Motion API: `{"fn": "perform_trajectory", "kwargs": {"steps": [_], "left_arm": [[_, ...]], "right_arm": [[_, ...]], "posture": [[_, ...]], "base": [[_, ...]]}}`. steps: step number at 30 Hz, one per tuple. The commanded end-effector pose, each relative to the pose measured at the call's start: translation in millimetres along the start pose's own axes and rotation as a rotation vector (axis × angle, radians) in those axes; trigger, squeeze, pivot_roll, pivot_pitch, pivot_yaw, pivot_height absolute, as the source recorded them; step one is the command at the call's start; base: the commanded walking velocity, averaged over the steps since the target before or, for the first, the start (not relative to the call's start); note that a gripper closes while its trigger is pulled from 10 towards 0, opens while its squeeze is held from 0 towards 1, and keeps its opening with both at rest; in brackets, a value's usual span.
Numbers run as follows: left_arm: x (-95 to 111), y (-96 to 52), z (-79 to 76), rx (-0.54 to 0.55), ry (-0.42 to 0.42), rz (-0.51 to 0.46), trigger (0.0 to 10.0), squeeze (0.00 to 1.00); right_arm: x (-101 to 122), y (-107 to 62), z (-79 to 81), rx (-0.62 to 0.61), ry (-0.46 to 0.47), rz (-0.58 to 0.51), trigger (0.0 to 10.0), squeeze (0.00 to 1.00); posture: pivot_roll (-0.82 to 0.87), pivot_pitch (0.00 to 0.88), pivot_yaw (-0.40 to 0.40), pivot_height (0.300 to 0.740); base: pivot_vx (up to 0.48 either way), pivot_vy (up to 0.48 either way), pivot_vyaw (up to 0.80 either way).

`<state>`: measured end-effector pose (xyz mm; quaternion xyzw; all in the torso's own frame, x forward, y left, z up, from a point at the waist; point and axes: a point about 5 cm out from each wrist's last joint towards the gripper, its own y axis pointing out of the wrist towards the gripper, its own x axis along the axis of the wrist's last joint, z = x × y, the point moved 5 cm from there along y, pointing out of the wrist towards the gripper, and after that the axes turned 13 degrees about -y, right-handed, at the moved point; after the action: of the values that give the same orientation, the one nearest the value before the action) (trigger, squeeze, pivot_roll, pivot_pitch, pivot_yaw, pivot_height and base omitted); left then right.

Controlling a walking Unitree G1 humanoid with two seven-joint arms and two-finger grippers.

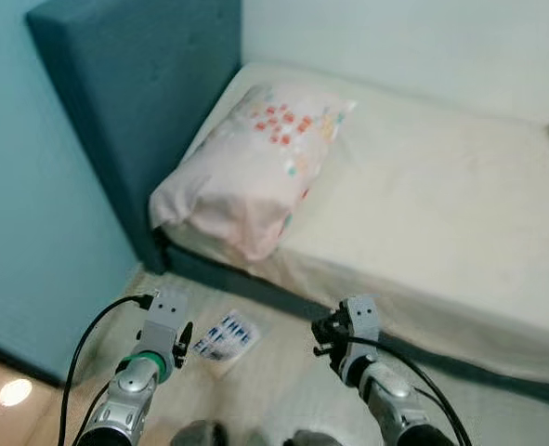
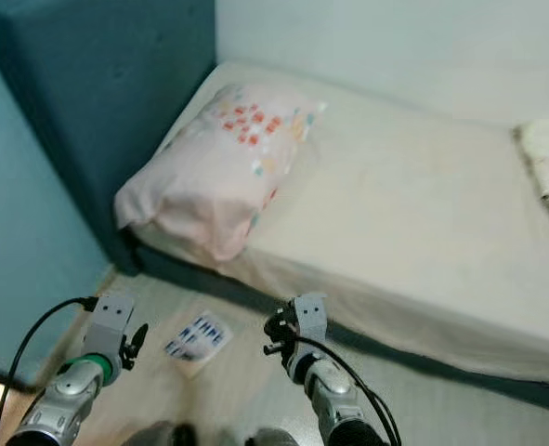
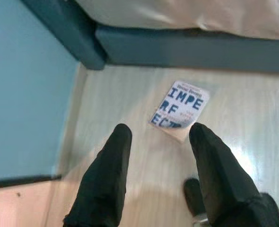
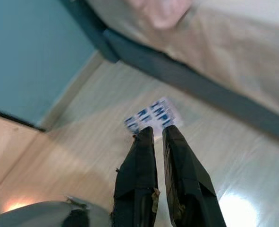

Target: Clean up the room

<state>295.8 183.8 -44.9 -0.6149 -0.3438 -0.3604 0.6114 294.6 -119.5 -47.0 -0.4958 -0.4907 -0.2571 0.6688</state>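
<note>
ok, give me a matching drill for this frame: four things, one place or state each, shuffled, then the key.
Things:
1. pillow
2. booklet
3. left pincer
4. right pincer

Place or state:
A. fingers spread apart, above the floor
B. flat on the floor beside the bed
C. on the mattress, against the headboard
D. fingers close together, nearly shut

Pairs: 1-C, 2-B, 3-A, 4-D
</note>
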Motion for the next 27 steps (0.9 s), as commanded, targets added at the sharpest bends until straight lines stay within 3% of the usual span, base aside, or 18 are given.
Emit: {"fn": "perform_trajectory", "kwargs": {"steps": [1, 24, 27], "left_arm": [[-2.8, -0.3, -5.7, -0.021, 0.013, 0.002, 10.0, 0.0], [4.2, 0.2, -15.6, -0.077, 0.085, -0.043, 10.0, 0.0], [5.2, 0.2, -16.7, -0.083, 0.097, -0.051, 10.0, 0.0]], "right_arm": [[-3.7, -3.0, -4.7, -0.014, 0.001, 0.007, 10.0, 0.0], [-5.3, -4.4, -8.4, -0.032, 0.011, 0.01, 10.0, 0.0], [-5.6, -4.6, -8.8, -0.034, 0.012, 0.01, 10.0, 0.0]], "posture": [[-0.03, 0.014, -0.014, 0.715], [-0.04, 0.02, -0.008, 0.715], [-0.04, 0.02, -0.009, 0.715]], "base": [[0.0, 0.0, 0.0], [0.0, 0.0, 0.0], [0.0, -0.336, 0.0]]}}
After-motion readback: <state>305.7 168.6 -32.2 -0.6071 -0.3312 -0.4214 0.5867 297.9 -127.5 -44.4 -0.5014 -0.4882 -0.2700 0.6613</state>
